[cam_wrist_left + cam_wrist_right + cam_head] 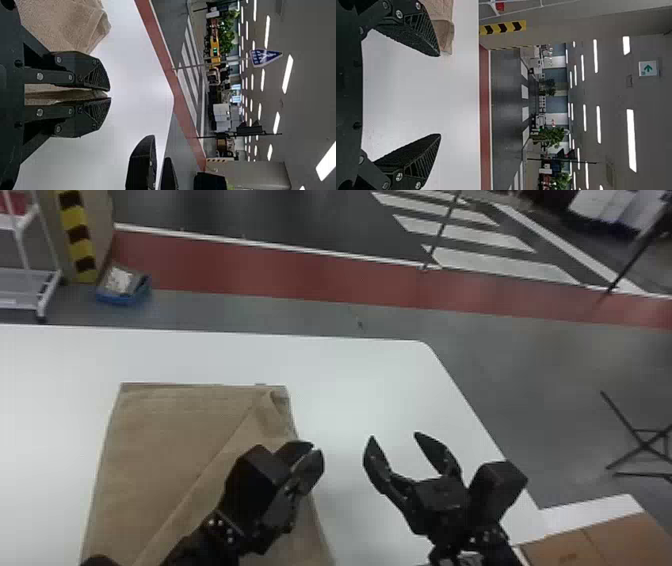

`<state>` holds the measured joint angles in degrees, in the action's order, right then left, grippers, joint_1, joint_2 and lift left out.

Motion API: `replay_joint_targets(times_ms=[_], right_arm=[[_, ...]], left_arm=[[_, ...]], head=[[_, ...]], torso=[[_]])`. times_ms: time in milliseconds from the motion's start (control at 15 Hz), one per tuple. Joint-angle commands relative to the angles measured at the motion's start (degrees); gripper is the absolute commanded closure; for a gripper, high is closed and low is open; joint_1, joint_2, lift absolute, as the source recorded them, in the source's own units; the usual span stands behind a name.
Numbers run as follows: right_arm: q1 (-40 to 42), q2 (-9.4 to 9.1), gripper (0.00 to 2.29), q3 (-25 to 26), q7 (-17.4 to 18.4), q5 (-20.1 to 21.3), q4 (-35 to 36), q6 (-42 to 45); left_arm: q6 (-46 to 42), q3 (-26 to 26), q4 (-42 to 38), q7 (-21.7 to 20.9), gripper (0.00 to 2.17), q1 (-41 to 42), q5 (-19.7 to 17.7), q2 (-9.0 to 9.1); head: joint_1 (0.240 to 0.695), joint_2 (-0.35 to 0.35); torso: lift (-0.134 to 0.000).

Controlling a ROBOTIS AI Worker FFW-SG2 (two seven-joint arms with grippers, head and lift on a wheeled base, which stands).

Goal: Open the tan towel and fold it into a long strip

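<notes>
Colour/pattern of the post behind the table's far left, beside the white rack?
Yellow and black bands on the post; clearest in the head view.

White table (365,385), rounded far corner, tan towel (155,440) spread on it, diagonal fold across

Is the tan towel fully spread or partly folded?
Partly folded: the towel lies broad on the table, but a slanting edge of an upper layer crosses it.
</notes>
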<state>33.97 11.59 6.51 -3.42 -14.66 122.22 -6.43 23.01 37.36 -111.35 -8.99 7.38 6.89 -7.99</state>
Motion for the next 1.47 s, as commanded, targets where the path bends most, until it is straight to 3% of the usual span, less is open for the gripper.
replay_joint_targets(times_ms=[0,200,333,467,667,733,867,1000,1133,1400], right_arm=[[0.05,-0.08,0.17,0.35,-0.01,-0.02,0.30,0.14],[-0.04,-0.17,0.17,0.61,-0.10,0.51,0.57,0.14],[-0.66,0.01,0.17,0.61,-2.03,2.62,0.65,-0.03],[-1.18,1.06,0.17,0.52,-5.02,9.56,1.09,-0.03],[-1.18,5.28,0.17,-2.29,-6.51,30.13,2.24,-0.21],[-1.10,6.86,0.17,-2.82,-9.15,35.49,2.50,-0.38],[-1.54,9.85,0.18,-1.94,-16.53,37.51,3.38,0.32],[-1.27,12.75,0.19,-1.50,-23.39,44.89,3.64,1.20],[-1.10,14.51,0.19,-2.82,-25.59,52.71,3.64,0.67],[-2.06,15.48,0.23,-3.87,-29.80,54.38,3.38,-0.03]], left_arm=[[-0.20,0.26,0.08,0.29,0.02,0.01,-0.03,-0.01],[-0.55,0.17,-0.62,1.34,0.03,0.36,-0.30,-0.36],[-0.55,-0.27,-1.15,3.89,0.03,0.97,-0.12,-0.71],[-1.43,-1.76,-1.85,6.27,0.05,2.12,-0.38,-1.94],[-2.84,-7.13,-3.08,9.96,0.04,4.31,-2.49,-2.21],[-2.84,-8.80,-3.52,9.96,0.05,4.93,-3.20,-2.21],[-3.01,-10.38,-4.40,9.96,0.07,5.72,-3.55,-2.30],[-3.01,-11.17,-4.93,9.96,0.07,6.33,-4.16,-2.56],[-3.01,-11.43,-5.02,10.04,0.07,6.42,-4.43,-2.47],[-3.01,-11.26,-5.02,9.96,0.08,6.33,-4.43,-2.47]], head=[[0.695,-0.350],[0.695,-0.350],[0.695,-0.350],[0.695,-0.350],[0.695,-0.350],[0.695,-0.350],[0.695,-0.339],[0.695,-0.290],[0.695,-0.277],[0.695,-0.287]], torso=[[-0.125],[-0.125],[-0.125],[-0.125],[-0.125],[-0.125],[-0.125],[-0.125],[-0.125],[-0.125]])
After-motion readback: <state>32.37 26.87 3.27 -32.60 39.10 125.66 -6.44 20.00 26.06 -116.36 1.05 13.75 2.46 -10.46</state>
